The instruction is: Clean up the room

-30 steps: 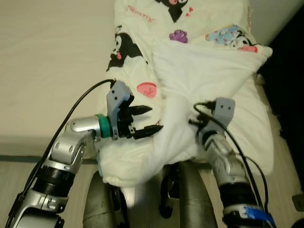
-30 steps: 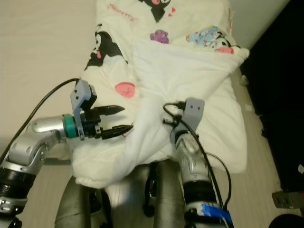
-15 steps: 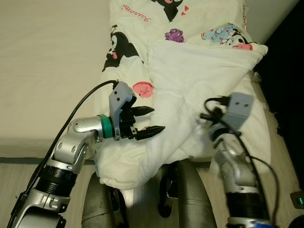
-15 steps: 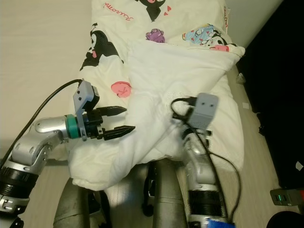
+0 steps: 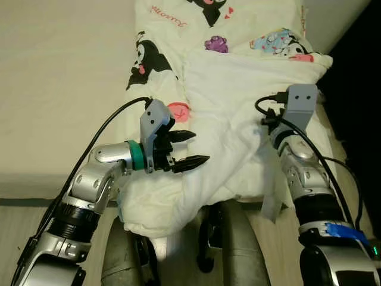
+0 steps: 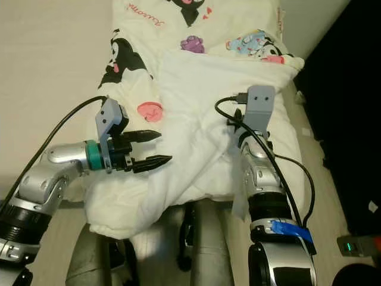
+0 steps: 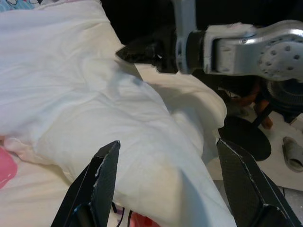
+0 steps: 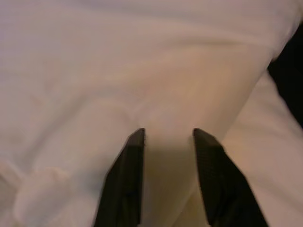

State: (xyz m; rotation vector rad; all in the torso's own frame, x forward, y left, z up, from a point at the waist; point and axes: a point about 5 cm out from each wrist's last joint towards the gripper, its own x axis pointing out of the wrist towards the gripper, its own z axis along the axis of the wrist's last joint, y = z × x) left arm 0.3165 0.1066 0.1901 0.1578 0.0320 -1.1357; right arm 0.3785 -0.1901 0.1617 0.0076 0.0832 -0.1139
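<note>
- Bottom centre of the head views: the robot's own grey legs, with the near hem of a white comforter [image 5: 238,119] hanging down over them.
- Lower left: left gripper [image 5: 191,148] at the end of a bent silver arm, fingers spread wide and holding nothing, tips pointing toward frame right. They hover just over the comforter's folded-back flap. In the left wrist view the two fingers [image 7: 105,165] frame a raised ridge of white cloth directly ahead.
- Centre right: right gripper [image 8: 166,142] is raised above the cloth. Its wrist camera box [image 5: 299,98] stands above the fabric. Right wrist view shows the two fingers parted by a narrow gap with cloth below the tips; whether any fabric is actually pinched, cannot tell.
- Key relation: the fold ridge runs from near the robot toward the top of the frame, lying between the two grippers. It sits to the right of the left jaws and just in front of them, so my judgement is that the left arm is the nearer one for a fresh pinch, closing across the ridge.
- Middle to upper centre: patterned side of the comforter with black-and-white cartoon figures [image 5: 149,56] and a pink heart patch [image 5: 180,110], just beyond the left gripper.
- Upper left: bare beige bed sheet [image 5: 59,77].
- Far right: dark floor strip beside the bed.
</note>
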